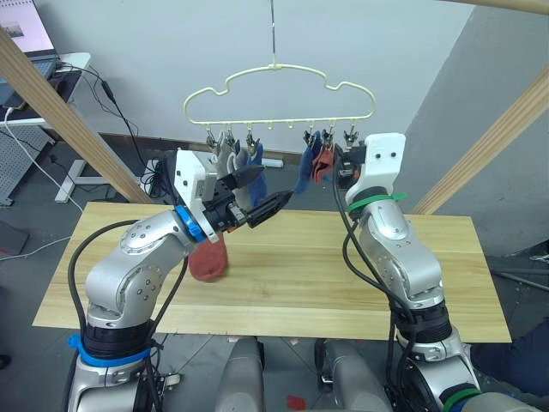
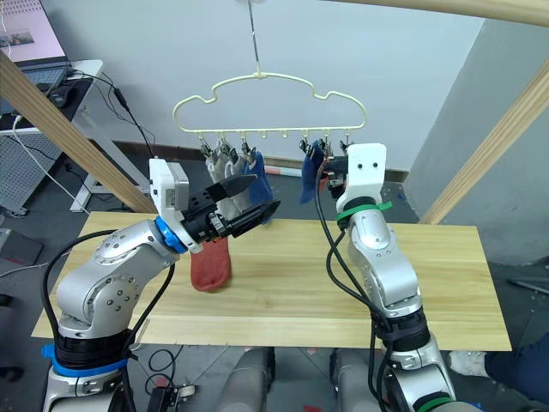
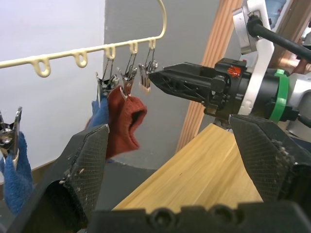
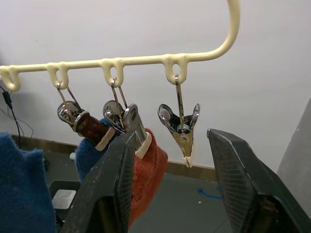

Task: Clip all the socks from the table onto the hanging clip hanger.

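Right tool (image 4: 170, 194) spread before empty end clip (image 4: 181, 127); left tool (image 1: 257, 193) spread, empty. Rust-red sock (image 1: 208, 257) on table (image 1: 446, 275): grasp cuff, present to clip.

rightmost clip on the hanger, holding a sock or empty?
Empty. The rightmost clip hangs bare between the open right gripper fingers; the rust-red sock hangs from the neighbouring clip.

No readable text or labels.
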Available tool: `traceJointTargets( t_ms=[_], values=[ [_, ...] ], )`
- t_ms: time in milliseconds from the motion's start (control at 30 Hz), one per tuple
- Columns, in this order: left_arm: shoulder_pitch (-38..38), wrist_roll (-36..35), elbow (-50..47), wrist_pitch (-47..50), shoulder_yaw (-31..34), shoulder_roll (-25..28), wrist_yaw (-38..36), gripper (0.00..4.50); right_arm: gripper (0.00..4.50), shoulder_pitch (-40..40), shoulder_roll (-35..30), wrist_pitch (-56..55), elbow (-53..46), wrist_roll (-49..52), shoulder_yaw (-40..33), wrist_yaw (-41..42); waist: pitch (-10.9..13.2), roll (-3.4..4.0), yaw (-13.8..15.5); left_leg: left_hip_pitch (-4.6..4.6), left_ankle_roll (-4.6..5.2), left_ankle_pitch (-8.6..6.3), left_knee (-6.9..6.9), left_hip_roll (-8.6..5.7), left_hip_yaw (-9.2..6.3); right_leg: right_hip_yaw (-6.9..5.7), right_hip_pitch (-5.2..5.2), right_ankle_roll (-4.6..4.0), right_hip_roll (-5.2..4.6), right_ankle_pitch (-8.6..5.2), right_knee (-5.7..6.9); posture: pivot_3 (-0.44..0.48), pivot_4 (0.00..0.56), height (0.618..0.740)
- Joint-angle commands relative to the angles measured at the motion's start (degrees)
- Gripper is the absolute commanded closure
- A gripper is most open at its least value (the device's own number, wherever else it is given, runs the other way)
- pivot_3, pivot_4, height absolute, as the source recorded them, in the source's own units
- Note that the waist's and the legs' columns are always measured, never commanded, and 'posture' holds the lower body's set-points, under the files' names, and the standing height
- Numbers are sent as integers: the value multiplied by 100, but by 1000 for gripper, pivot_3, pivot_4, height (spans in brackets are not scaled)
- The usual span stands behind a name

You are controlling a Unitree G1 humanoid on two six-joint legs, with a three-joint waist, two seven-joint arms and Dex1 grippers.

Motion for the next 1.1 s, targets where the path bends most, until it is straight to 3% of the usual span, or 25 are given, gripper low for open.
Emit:
traceJointTargets(
  t_ms=[33,600,700,833,900,1100],
  values=[
    [-30,-123,-283,-68,70,-16,11,113,2079,-221,95,-232,1,-164,-128,70,0,0,-1,0,0,0,0,0,0,0,0,0,0,0,0,215,281,740],
    [-89,-139,-405,-8,36,-90,80,113,2079,-484,319,-444,472,-439,-373,318,0,0,9,0,0,0,0,0,0,0,0,-1,-1,1,2,233,281,740],
    [-145,-175,-441,23,22,-119,137,113,2680,-502,345,-490,512,-475,-387,381,0,0,12,0,0,0,0,0,0,0,0,-1,-1,0,2,236,281,740],
    [-177,-227,-512,61,-1,-173,214,113,4035,-517,352,-556,541,-531,-406,445,0,0,21,0,0,0,0,-1,-1,-1,0,-1,-1,1,3,236,280,740],
    [-140,-233,-526,48,-15,-180,223,113,4421,-524,342,-578,554,-548,-419,461,0,0,20,0,0,0,0,-1,0,0,1,-1,-1,1,2,235,280,740],
    [-118,-258,-532,24,-65,-184,257,113,4478,-524,336,-574,537,-569,-461,516,0,0,23,0,0,0,1,-1,-1,-1,1,-2,-1,1,3,233,279,740]
  ],
)
